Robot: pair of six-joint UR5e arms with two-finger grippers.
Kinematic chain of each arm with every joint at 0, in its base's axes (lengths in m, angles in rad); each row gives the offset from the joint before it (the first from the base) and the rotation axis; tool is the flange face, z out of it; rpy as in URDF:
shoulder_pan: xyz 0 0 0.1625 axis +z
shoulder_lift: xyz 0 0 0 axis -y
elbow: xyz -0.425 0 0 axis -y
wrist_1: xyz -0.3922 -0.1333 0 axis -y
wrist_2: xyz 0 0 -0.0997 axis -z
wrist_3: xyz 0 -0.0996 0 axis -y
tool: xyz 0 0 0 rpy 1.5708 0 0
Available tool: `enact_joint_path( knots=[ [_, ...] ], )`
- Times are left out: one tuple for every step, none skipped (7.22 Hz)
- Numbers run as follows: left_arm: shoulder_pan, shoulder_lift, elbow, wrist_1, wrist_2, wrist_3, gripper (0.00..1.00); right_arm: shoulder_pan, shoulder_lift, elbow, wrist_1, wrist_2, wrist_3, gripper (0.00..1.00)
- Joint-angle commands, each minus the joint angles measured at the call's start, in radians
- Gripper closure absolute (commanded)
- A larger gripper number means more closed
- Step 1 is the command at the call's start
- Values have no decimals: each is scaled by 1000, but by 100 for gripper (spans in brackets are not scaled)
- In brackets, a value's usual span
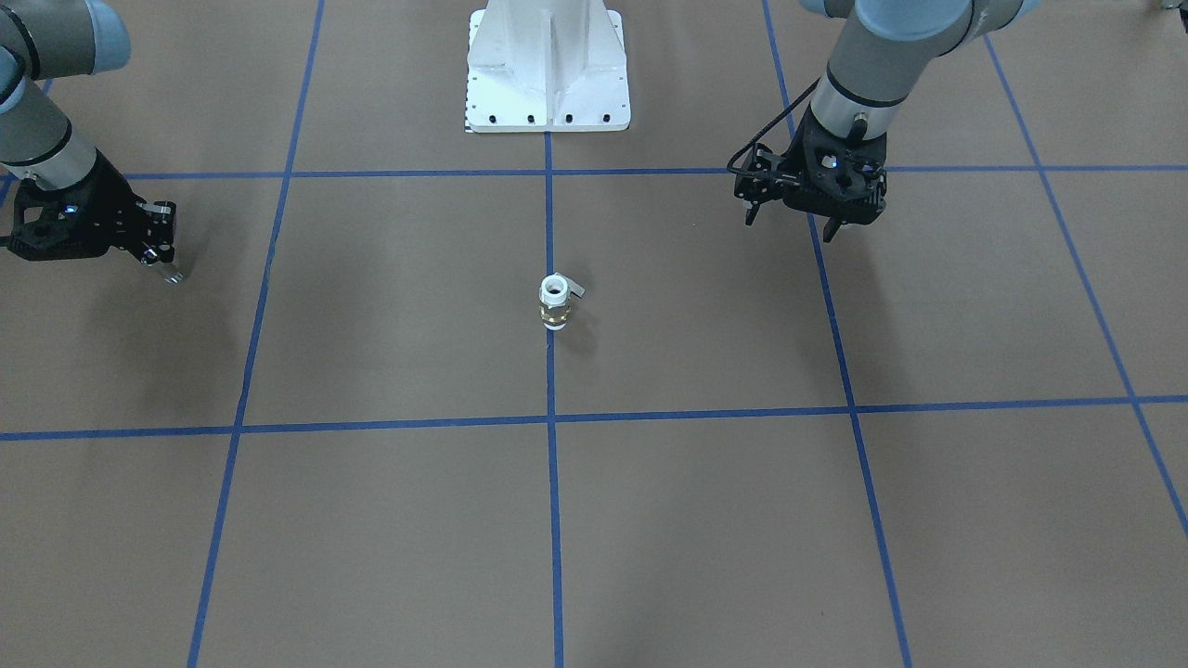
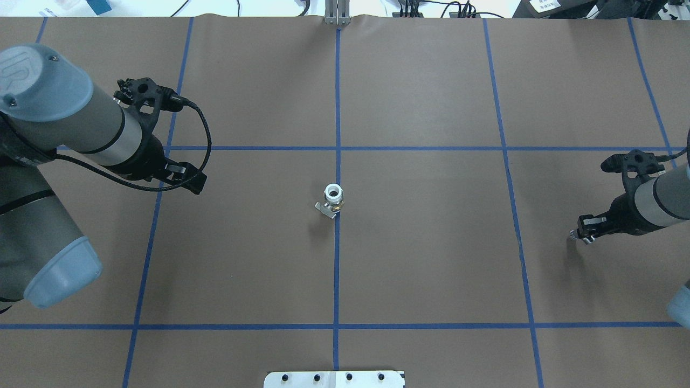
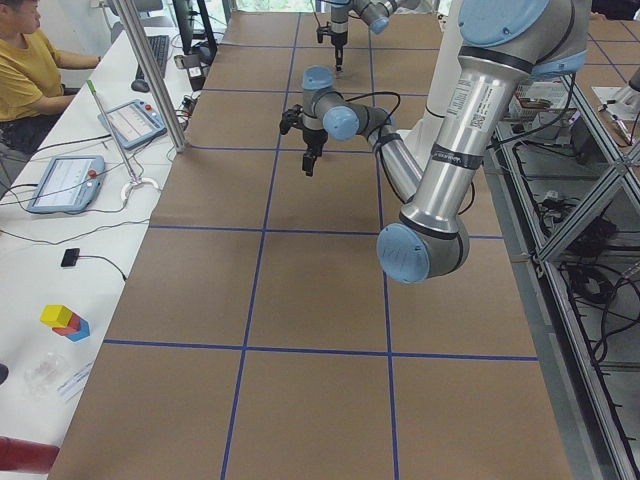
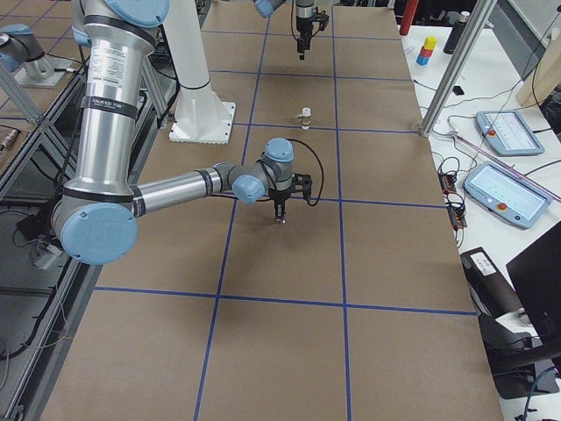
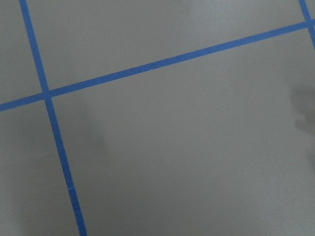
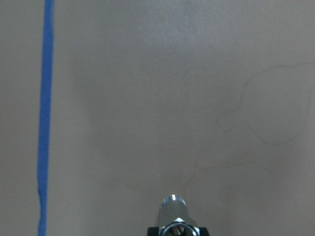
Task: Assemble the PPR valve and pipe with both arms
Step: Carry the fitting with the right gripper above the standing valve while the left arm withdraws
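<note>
The PPR valve [image 1: 554, 301], white ends with a brass band and a grey side tab, stands upright on the centre blue line; it also shows in the overhead view [image 2: 333, 198]. My right gripper [image 1: 163, 262] is shut on the pipe [image 1: 173, 275], a small silver stub held just above the table far to the valve's side. The pipe also shows in the overhead view [image 2: 575, 236] and at the bottom of the right wrist view [image 6: 173, 216]. My left gripper [image 1: 789, 223] is open and empty, hovering well apart from the valve. The left wrist view shows only table.
The brown table [image 2: 431, 258] is marked by a grid of blue tape lines [image 2: 337, 108]. The robot's white base plate [image 1: 548, 70] stands behind the valve. An operator and tablets sit past the table's far edge [image 3: 100, 120].
</note>
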Motion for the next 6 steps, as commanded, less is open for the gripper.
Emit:
enact_joint_path(
  knots=[
    [-98, 40, -1, 10, -73, 105, 1, 40, 118, 0, -68, 38, 9, 100],
    [-167, 66, -1, 63, -102, 254, 1, 60, 213, 5, -164, 63, 43, 100],
    [-230, 66, 2, 138, -104, 375, 1, 60, 320, 31, -299, 64, 92, 100],
    [-295, 68, 10, 196, -104, 530, 1, 59, 452, 57, -483, 64, 127, 100],
    [-367, 78, 31, 236, -107, 680, 0, 45, 572, 71, -630, 64, 167, 100],
    [-419, 116, 47, 237, -109, 773, 0, 3, 643, 65, -662, 57, 251, 100]
  ],
)
